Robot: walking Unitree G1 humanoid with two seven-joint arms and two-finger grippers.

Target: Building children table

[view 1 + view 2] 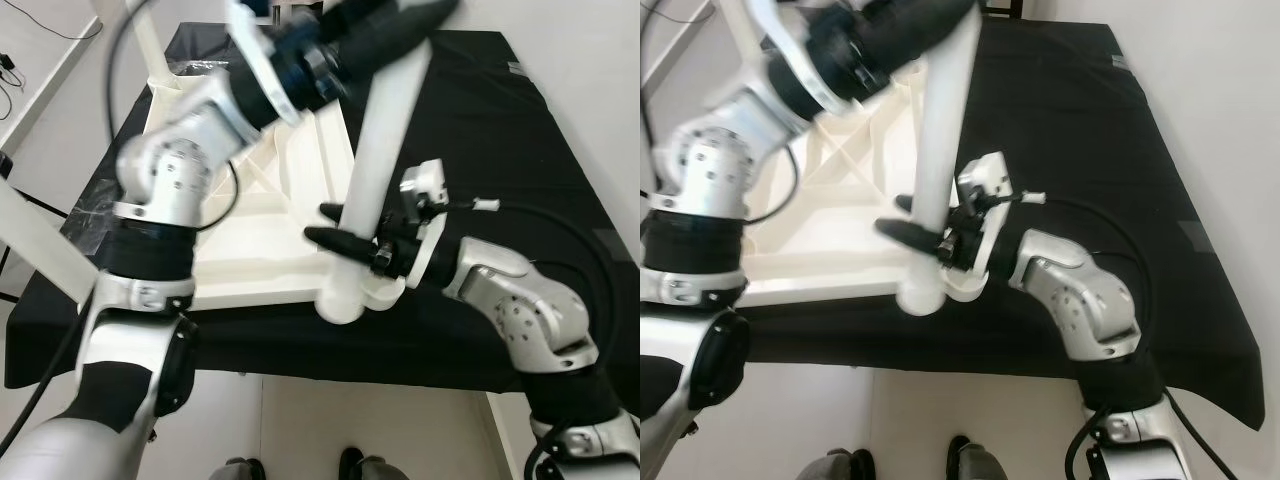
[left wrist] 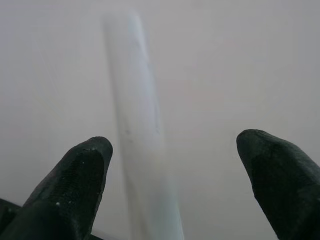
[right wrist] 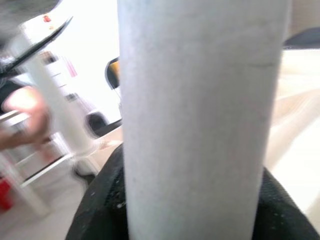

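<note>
Up high, left hand (image 1: 425, 15) at top of white table leg (image 1: 385, 150), fingers (image 2: 75, 185) spread apart, clear of leg. Overturned white tabletop (image 1: 250, 240) on black-draped bench (image 1: 500, 120). Right hand (image 1: 340, 238) clamped round leg just above corner socket.

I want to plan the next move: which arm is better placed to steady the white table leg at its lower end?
The right. The right gripper is shut on the table leg near its base at the tabletop's corner. The left gripper is open, up near the leg's top.
</note>
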